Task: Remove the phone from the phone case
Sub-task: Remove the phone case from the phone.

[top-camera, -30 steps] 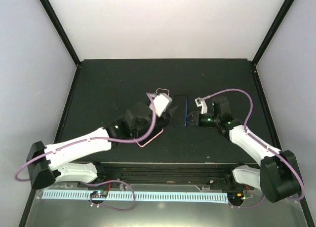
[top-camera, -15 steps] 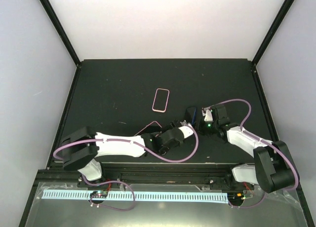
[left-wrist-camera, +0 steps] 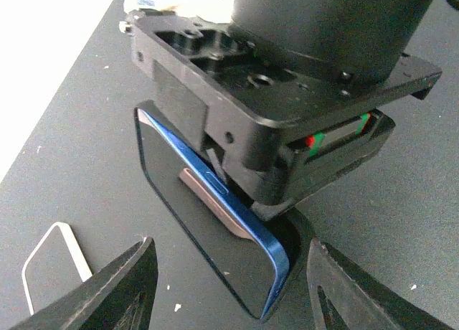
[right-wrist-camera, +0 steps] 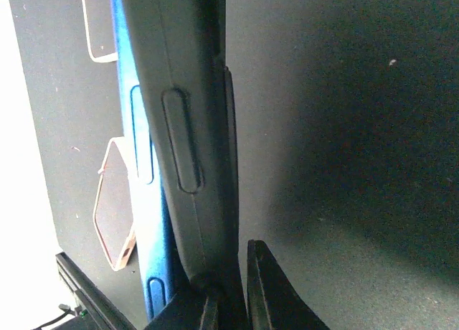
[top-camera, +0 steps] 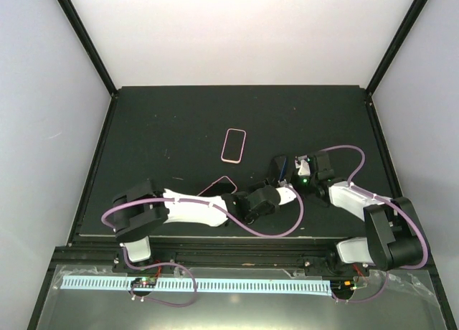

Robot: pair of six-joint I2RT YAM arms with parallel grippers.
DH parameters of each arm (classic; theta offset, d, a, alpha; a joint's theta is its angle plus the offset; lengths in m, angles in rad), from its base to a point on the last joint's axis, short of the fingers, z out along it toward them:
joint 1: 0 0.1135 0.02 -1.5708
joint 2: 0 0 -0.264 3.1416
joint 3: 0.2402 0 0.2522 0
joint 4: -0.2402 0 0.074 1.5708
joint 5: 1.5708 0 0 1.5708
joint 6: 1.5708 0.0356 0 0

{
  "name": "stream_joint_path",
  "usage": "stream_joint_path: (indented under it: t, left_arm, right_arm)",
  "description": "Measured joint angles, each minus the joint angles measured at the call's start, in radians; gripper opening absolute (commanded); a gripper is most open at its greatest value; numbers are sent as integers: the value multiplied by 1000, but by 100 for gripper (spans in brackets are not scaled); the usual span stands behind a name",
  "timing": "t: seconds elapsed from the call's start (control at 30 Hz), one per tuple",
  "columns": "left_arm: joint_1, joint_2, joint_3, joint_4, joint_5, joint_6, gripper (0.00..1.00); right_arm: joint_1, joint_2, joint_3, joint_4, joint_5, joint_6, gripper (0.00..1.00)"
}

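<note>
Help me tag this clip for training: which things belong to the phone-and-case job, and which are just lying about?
Job: blue phone, dark case, right gripper clamping the case, left gripper open beside it.
Lying about: far pink-rimmed case, near pink-rimmed case by the left arm.

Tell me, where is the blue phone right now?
In the overhead view the blue phone is just right of the middle of the table, pinched by the right gripper. A pink case lies flat farther back to its left.
</note>
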Motion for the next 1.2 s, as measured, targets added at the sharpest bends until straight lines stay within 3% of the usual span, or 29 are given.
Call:
stream_joint_path:
  t: [0.47,0.73,1.03,1.2]
  left_arm:
    - [23,67,26,4,-44,48,50]
    - [30,66,28,41,-44,82,60]
    - [76,36,10,60,8,84,53]
    - [86,35,-4,73,27,106,58]
  right_arm:
    - [-6,-31,0,53,-54,-4,1]
    - [-11,-47,4,58,-53,-47,1]
    - [-13,14,63,59,-96,-106,1]
    - [-13,40,73,69,-108,-120,1]
